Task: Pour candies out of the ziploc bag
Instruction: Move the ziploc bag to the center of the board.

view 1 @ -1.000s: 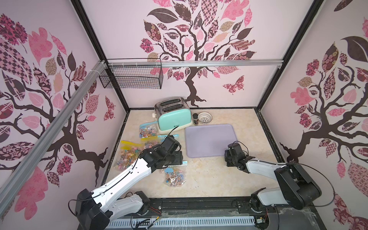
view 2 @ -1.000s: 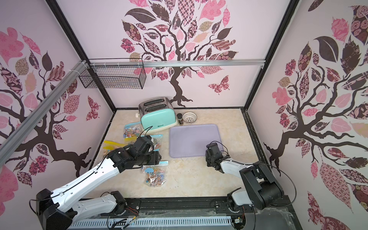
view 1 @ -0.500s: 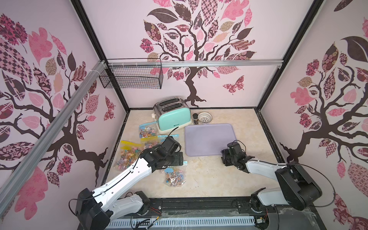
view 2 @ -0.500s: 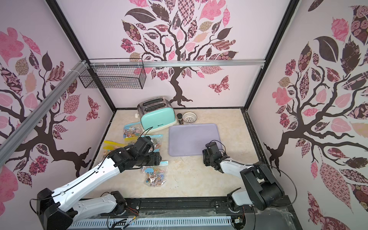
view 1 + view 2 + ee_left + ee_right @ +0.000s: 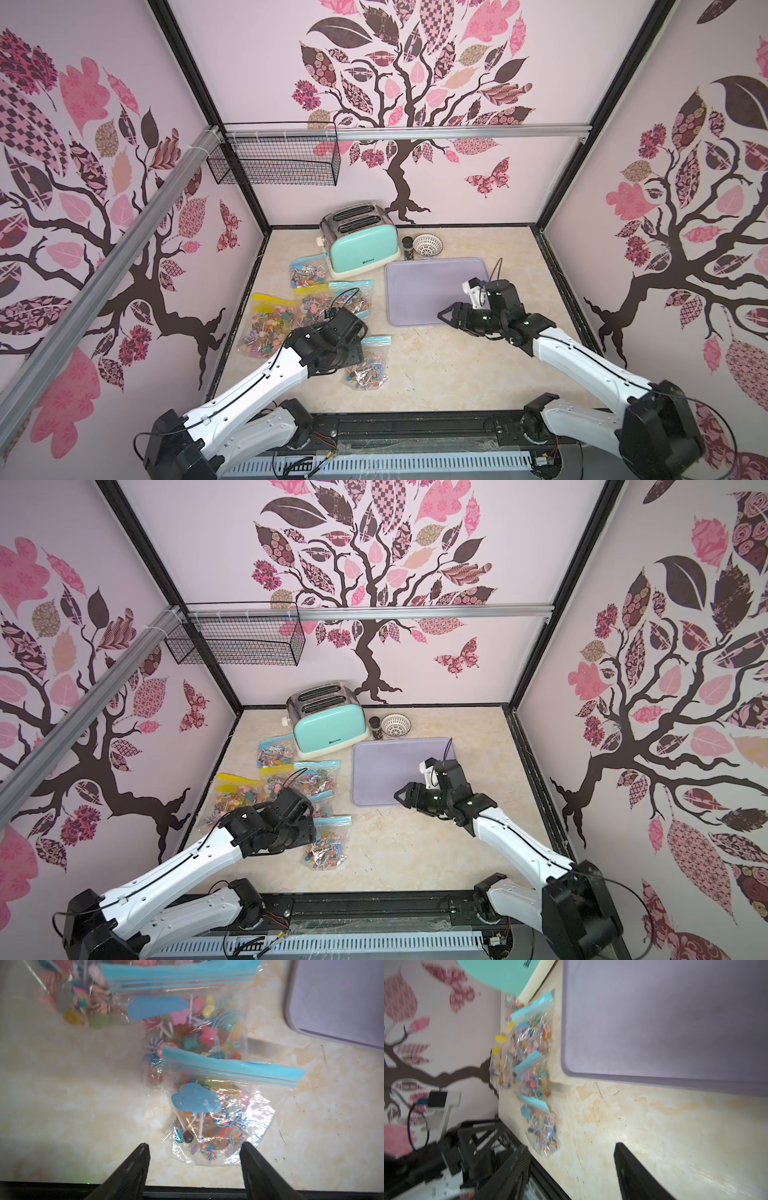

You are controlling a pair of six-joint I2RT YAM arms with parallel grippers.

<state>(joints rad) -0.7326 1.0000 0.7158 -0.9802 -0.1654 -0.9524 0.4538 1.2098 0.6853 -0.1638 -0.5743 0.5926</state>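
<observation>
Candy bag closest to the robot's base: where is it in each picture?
Both top views: the candy bag is frontmost of the bags, beside the left arm.
Left wrist: the bag lies just beyond the open left pincer.
Right wrist: the bag ends the row, nearest the left arm.
Shared landmark: the purple tray.

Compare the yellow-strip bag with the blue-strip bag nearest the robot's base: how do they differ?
The yellow-strip bag looks larger than the blue-strip bag. Its seal is yellow, the other's blue. The yellow-strip bag lies left of the blue-strip bag. Both are clear and hold candies.
</observation>
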